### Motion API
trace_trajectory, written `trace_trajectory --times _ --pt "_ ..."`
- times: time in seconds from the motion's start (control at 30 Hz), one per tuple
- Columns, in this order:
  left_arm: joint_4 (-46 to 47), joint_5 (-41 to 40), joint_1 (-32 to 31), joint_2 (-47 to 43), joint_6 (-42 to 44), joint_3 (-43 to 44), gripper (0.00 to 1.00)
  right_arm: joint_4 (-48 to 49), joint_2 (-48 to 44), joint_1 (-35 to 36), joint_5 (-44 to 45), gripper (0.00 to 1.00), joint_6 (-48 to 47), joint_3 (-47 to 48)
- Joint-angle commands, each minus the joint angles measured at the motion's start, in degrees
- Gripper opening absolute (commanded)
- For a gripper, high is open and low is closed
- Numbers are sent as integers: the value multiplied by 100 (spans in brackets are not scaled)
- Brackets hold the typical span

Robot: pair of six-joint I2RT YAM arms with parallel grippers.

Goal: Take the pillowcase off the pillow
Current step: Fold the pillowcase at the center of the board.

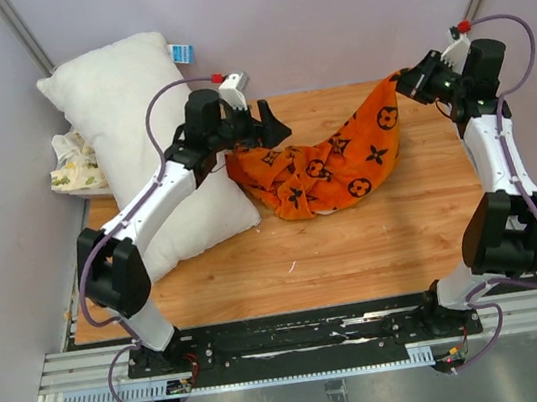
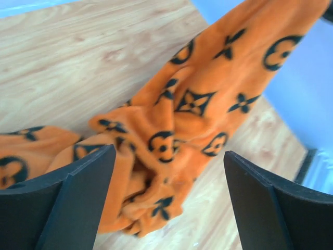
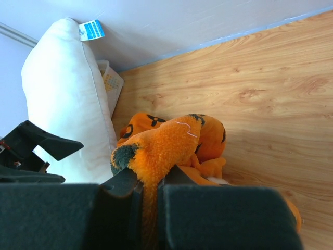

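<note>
Right now I am pinching one corner of the pillowcase (image 1: 334,166) in my right gripper (image 3: 150,179), its two fingers pressed together on the orange plush. That corner is lifting off the table (image 1: 355,239) at the far right. From there the fabric is sloping down and leftward into a rumpled heap that is lying on the wood mid-table.

My left gripper (image 2: 169,156) is hovering over the left end of that heap with its fingers spread wide, nothing between them. From the left wrist view, the folds are sitting below and between the two black fingers (image 2: 78,203); I cannot tell whether they are touching the cloth.

Beyond my left arm the pillow (image 1: 134,110) is lying bare, out of the pillowcase. It is stretching from the table's left edge up toward the back wall, with a small blue tag (image 3: 92,29) at its far corner. The heap's left end is sitting just beside the pillow's right side; whether they are touching I cannot tell.

Counting: I am seeing one pillowcase, one pillow, my two grippers, and one white printed cloth (image 1: 77,169) that is peeking out from behind the pillow's left side.
</note>
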Motion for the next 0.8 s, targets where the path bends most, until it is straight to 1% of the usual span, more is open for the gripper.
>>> trace_trajectory --times 0.0,0.17,0.27,0.37,0.53,0.7,0.77 --pt "238 582 -210 622 -1005 180 88 357 69 184 1 1 125 -66" --pt "-885 138 -448 1795 -1140 1568 88 360 76 201 -4 1 105 -94" --pt "-1222 -298 -466 2220 -1196 2042 88 306 54 201 -7 1 56 -89" --pt "-1136 -554 -466 2291 -1292 1988 88 228 51 197 11 1 -50 -79" --pt "-1088 -898 -466 2193 -1304 1594 88 245 108 189 -1 1 -62 -98" --pt "-854 -556 -466 2245 -1448 1375 87 434 142 190 -46 1 84 -171" --pt "-794 -430 -487 2344 -1513 1422 86 434 132 195 -48 1 85 -174"
